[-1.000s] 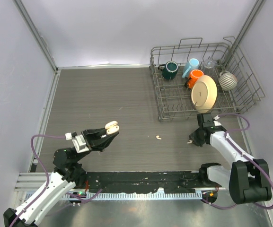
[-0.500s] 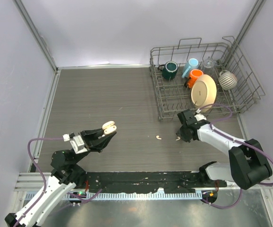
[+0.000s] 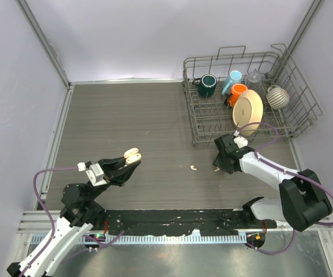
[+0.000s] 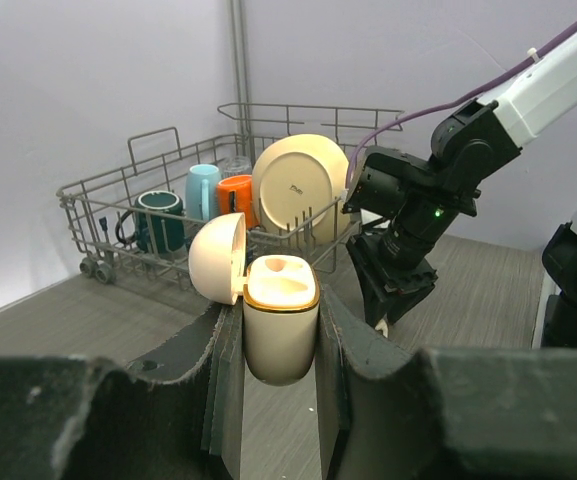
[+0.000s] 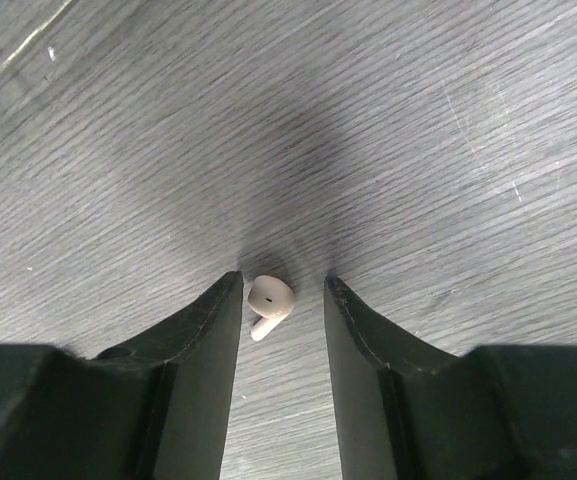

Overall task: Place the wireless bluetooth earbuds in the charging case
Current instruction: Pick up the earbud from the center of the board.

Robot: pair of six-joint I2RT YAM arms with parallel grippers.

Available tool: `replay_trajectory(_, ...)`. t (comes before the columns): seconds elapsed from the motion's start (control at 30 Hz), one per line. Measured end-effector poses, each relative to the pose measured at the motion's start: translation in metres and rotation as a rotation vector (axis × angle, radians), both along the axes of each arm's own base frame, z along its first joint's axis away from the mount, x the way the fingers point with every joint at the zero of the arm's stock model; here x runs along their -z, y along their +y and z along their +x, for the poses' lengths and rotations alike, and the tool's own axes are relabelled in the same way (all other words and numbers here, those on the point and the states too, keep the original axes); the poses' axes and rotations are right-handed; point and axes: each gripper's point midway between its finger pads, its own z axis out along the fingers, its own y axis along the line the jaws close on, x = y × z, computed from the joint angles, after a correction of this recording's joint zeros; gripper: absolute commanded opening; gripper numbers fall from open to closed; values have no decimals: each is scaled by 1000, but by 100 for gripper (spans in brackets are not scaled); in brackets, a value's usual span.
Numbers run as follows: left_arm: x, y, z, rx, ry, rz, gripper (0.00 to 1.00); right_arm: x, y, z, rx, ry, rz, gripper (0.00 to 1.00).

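left gripper [image 4: 279,335] clamps upright open charging case [image 4: 280,300] | right gripper [image 5: 283,284] spread astride earbud [image 5: 270,297], stem angled wristward

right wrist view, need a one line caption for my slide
Small white earbud framed between the dark fingertips of the right gripper, grey wood-grain table behind.

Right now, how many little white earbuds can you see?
2. The loose earbud lies on the table; the second earbud lies between the right hand's open fingers. More may be hidden.
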Motion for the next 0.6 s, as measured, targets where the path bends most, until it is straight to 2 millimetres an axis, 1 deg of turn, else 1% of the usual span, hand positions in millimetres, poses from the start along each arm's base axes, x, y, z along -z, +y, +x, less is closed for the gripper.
replay_trajectory(0.03,1,0,0,-1,5,2,0,0,-1,-1,-10,-3,-4,44)
replay_trajectory(0.13,4,0,2,-4,16,6,0,0,-1,-1,-44,-15,-11,38)
replay_trajectory(0.17,4,0,2,-5,18,6,0,1,-2,-2,-59,-19,-16,33)
replay_trajectory(0.23,4,0,2,-6,19,7,0,1,-2,-2,-79,-27,-22,28)
replay_trajectory(0.47,8,0,3,-8,33,15,0,1,-1,3,-103,-58,-21,25)
replay_trajectory(0.6,8,1,4,-14,35,13,0,0,0,2,-106,-88,-9,25)
